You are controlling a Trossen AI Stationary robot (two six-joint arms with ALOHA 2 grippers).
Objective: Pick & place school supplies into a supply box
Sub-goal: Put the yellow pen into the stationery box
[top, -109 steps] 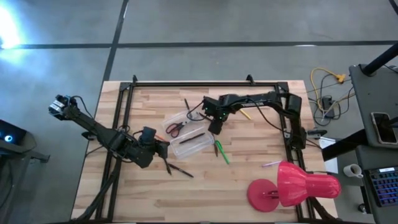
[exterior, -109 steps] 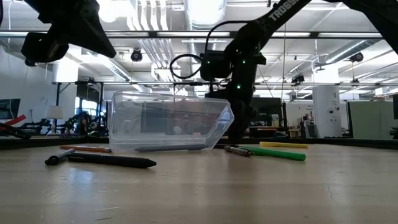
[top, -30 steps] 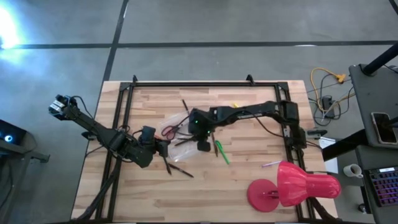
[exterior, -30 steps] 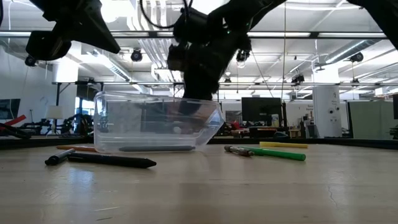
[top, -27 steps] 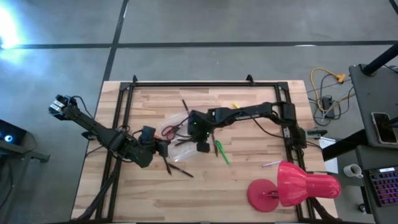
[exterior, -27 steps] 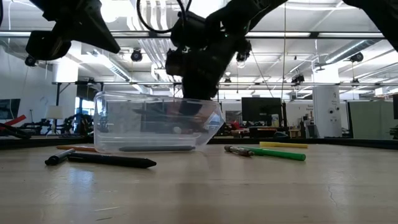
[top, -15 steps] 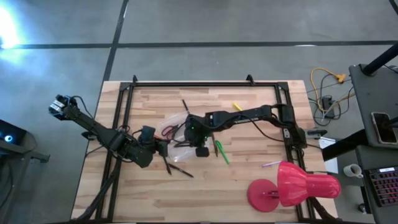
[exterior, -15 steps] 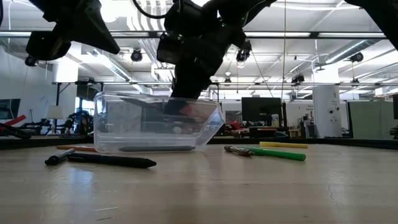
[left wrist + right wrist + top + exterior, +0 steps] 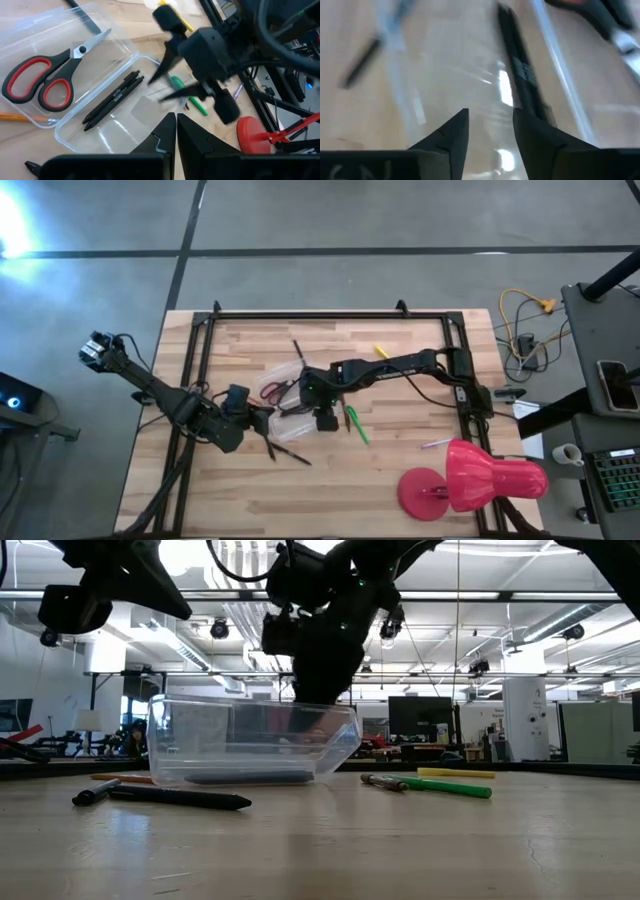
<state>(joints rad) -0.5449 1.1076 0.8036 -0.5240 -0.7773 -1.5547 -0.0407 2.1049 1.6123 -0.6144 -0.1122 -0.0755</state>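
Note:
The clear supply box [image 9: 300, 412] [image 9: 250, 745] lies mid-table with two black pens [image 9: 112, 97] [image 9: 520, 65] flat on its floor. Red-handled scissors [image 9: 277, 388] [image 9: 40, 85] rest on a clear lid-like tray joined to the box's far-left side. My right gripper [image 9: 320, 408] [image 9: 490, 125] hangs open just above the box's right end, with nothing between its fingers. My left gripper [image 9: 262, 420] [image 9: 175, 120] is shut and raised off the table by the box's left end. On the bare table lie a green pen [image 9: 356, 424] [image 9: 445, 786], a yellow pen [image 9: 381, 351] and a pale pink pen [image 9: 436, 443].
Two dark pens [image 9: 288, 450] [image 9: 175, 797] lie on the table near-left of the box, and a dark pencil [image 9: 297, 348] lies beyond it. A big pink-red lamp [image 9: 470, 480] stands on its base at the near-right corner. A black frame [image 9: 300, 313] borders the table.
My right gripper dipped to the box's rim, then rose a little, staying over the box's right end. A dark pen that showed slanted inside the box half a second ago now lies flat on the box floor.

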